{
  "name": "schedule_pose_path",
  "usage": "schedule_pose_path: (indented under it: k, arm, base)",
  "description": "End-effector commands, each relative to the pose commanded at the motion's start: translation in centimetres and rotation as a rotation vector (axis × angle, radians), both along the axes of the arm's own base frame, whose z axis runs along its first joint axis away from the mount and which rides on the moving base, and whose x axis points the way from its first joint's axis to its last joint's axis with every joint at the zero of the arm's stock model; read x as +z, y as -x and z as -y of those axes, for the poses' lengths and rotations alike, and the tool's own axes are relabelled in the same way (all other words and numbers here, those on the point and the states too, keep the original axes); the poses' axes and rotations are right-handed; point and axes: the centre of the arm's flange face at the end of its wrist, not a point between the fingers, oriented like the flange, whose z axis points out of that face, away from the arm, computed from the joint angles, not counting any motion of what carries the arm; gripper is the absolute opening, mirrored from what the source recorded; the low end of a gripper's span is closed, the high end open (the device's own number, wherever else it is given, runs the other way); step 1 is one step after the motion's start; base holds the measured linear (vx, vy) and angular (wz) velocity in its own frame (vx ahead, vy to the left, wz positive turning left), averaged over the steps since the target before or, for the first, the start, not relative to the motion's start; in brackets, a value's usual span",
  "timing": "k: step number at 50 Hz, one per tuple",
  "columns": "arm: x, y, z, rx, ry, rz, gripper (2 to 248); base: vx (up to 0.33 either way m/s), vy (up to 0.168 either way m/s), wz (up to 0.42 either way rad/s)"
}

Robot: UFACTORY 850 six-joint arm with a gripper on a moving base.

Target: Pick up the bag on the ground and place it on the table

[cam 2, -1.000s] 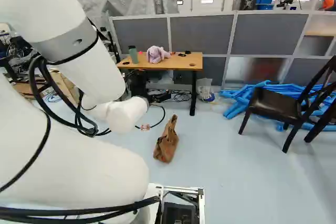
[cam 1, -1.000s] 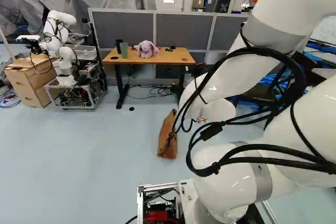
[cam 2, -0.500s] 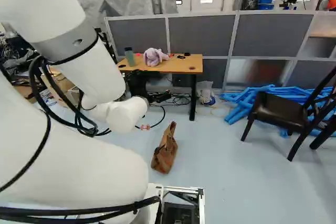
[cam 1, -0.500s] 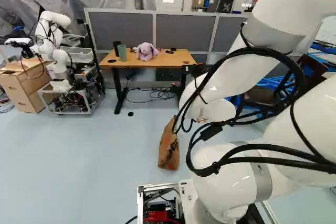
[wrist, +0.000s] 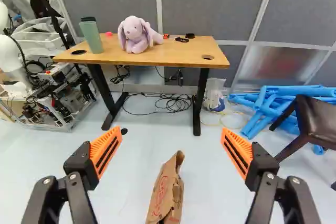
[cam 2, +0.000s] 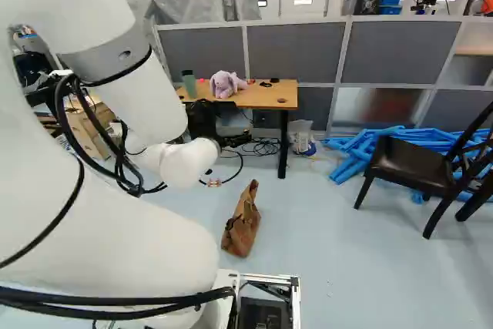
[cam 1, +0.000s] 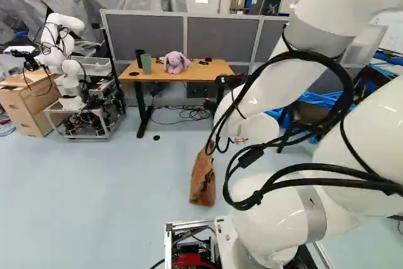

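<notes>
Bag of brown paper (wrist: 167,190), red print on one side, stands on the pale blue floor (wrist: 220,195), well short of the worktop (wrist: 173,59) and apart from it. Seen from the wrist, it shows below and between the black fingers (wrist: 105,150), which are spread wide, their orange pads facing each other across a broad gap. The fingers touch neither the bag nor anything else and hold nothing. At the left of the right base view, the white arm (cam 2: 146,244) reaches ahead, with black cables looped along it.

Beyond the bag, the wooden worktop carries a lilac plush rabbit (wrist: 135,35), seated near a green cup (wrist: 92,36), with a dark cup (wrist: 88,19) just behind that one. Black cables (wrist: 173,102) lie in coils on the floor beneath, and a clear plastic bag (wrist: 214,93) sits beside one black leg.

Blue tubes (wrist: 262,111) are piled past that leg, near a dark chair (cam 2: 408,161) at the right of the right base view. Gray partitions (wrist: 210,3) line the back. At the left of the left base view, another robot (cam 1: 70,67), also white, stands on a metal-framed cart (cam 1: 104,118) next to a wooden cabinet (cam 1: 25,108).
</notes>
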Motion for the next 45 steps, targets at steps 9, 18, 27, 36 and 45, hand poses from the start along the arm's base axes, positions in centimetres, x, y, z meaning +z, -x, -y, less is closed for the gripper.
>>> schedule_pose_path:
  k: [9,18,27,36,45]
  arm:
    - [-0.1,-1.6,-0.2,0.006,0.0,-0.034,247]
    - [-0.3,-3.3,-0.4,0.013,0.001,-0.081,247]
    - [-0.6,-5.0,-0.7,0.014,-0.001,-0.136,247]
    - [-1.1,-6.7,-0.9,0.011,-0.005,-0.197,247]
    - [-2.2,-8.4,-1.2,0.006,-0.009,-0.276,247]
  base:
    - [0.0,0.0,0.0]
    - [0.0,0.0,0.0]
    - [0.0,0.0,0.0]
    - [0.0,0.0,0.0]
    - [0.0,0.0,0.0]
